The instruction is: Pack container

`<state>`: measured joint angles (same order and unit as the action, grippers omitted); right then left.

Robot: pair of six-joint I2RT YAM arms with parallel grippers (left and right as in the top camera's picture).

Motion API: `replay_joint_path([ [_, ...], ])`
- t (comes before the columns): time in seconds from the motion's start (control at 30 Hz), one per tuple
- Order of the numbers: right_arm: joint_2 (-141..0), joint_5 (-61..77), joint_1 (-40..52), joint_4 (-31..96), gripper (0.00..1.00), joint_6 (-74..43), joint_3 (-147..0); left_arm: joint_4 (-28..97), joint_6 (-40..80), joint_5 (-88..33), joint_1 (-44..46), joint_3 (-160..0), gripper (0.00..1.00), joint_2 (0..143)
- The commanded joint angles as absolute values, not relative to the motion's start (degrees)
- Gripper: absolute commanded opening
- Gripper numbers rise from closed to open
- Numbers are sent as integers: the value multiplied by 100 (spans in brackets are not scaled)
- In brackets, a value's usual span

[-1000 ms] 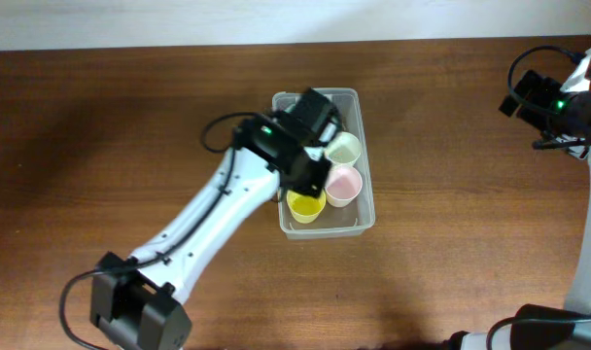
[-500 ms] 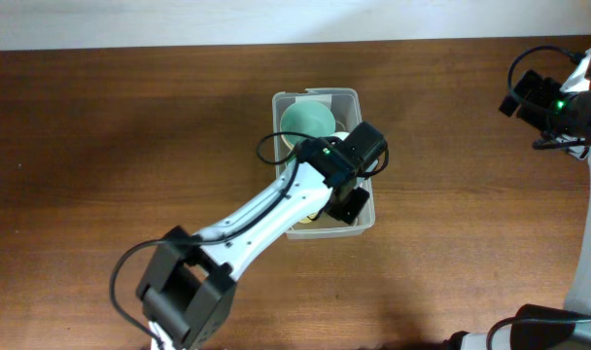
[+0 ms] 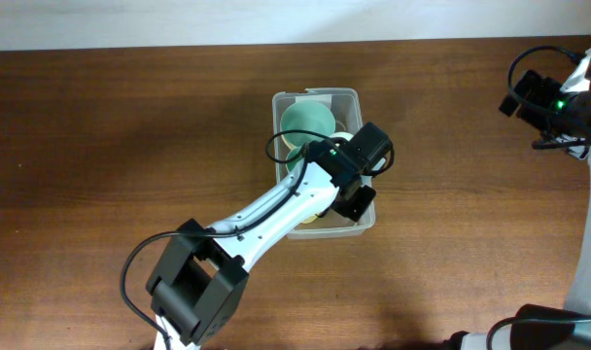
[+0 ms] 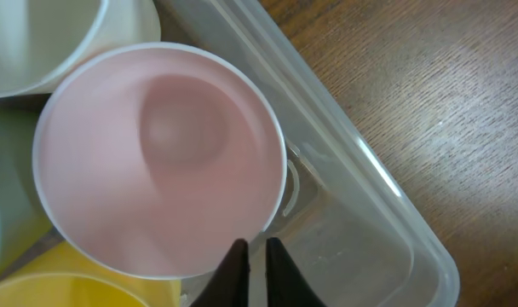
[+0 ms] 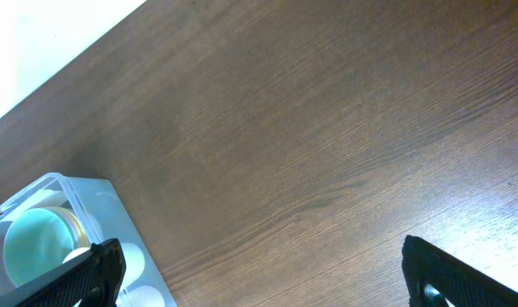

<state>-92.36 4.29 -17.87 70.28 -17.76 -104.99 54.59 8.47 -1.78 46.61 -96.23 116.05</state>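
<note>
Right below the left wrist camera, the left gripper (image 4: 257, 260) is seen as two thin dark fingers held nearly together. Only a narrow slit is left between them, and nothing is seen pinched there. Their tips are placed just at the rim of a round pink cup (image 4: 157, 162), which is smooth and dull inside, with a thin pale edge. A yellow cup (image 4: 80, 290) and a cream cup (image 4: 37, 43) are packed close against it. All three are held inside the container (image 4: 374, 217), a clear plastic box with a shiny rim and a rounded corner. From above, the container is found near the middle of the table (image 3: 101, 146), a little toward the far edge. Its near half is covered by the white and black left arm (image 3: 266, 209). A round mint-green bowl (image 3: 307, 119) is seen at its far end. The table is made of dark brown wood with fine long grain lines. Far off at the right side, the right gripper (image 5: 261, 247) is held over bare wood, well apart from the container. Its two black fingers are spread wide, with nothing between them. Behind the table a plain white wall (image 3: 276, 19) is seen.
</note>
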Motion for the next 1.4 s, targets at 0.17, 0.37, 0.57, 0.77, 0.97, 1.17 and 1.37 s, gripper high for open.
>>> replay_joint_path([
  [0.17,-9242,381,-1802,7028,99,-1761,-10506,5935,718,-117,4672,-10300,30,11568],
  [0.37,-9242,381,-1802,7028,99,-1761,-10506,6626,725,891,4591,-10906,48,11148],
  [0.57,-9242,381,-1802,7030,99,-1761,-10506,7210,1356,1378,3651,-11065,61,10488],
  [0.77,-9242,381,-1802,7030,99,-1761,-10506,7778,1804,1293,1892,-11065,64,10103],
  [0.97,-9242,381,-1802,7028,99,-1761,-10506,8110,1835,1186,663,-11063,65,10101],
  [1.17,-9242,381,-1802,7028,99,-1761,-10506,8036,1841,1426,134,-11063,100,10101],
  [1.37,-9242,381,-1802,7028,98,-1761,-10506,8023,1839,1441,-252,-11063,100,10101],
])
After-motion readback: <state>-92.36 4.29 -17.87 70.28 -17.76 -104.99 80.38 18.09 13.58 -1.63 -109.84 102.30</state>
